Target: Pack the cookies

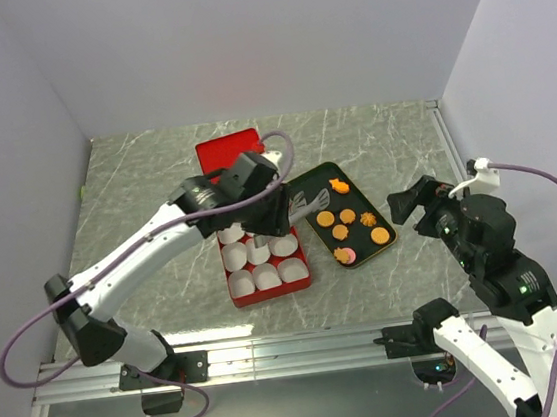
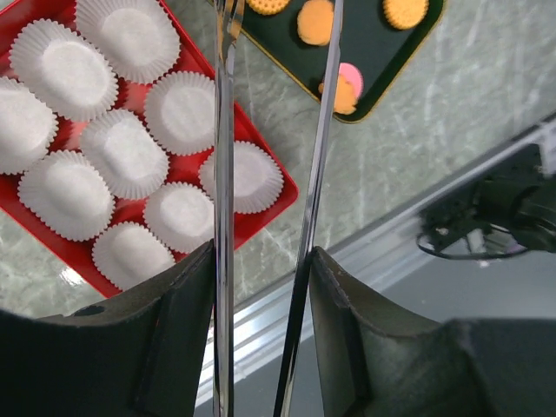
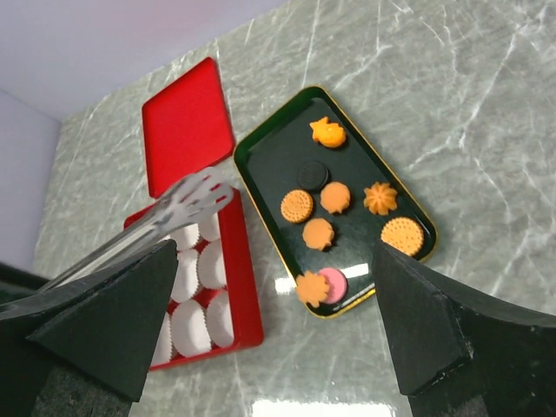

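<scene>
The cookies (image 1: 348,217) lie on a black gold-rimmed tray (image 1: 354,200): several orange ones (image 3: 318,233), a pink one (image 3: 334,282) and a dark round one (image 3: 311,175). My left gripper (image 1: 269,210) is shut on a pair of metal tongs (image 1: 310,203), whose two arms (image 2: 224,130) press against my finger pads (image 2: 195,287). The tong tips (image 3: 195,193) hang apart and empty over the left part of the tray. My right gripper (image 1: 409,204) stands open to the right of the tray, with nothing between its fingers (image 3: 130,313).
A red box (image 1: 234,299) filled with white paper cups (image 1: 264,260) sits left of the tray. Its red lid (image 1: 227,152) lies flat behind it. In the left wrist view the box rim (image 2: 254,137) and the pink cookie (image 2: 350,78) show beyond the tongs. White walls enclose the table.
</scene>
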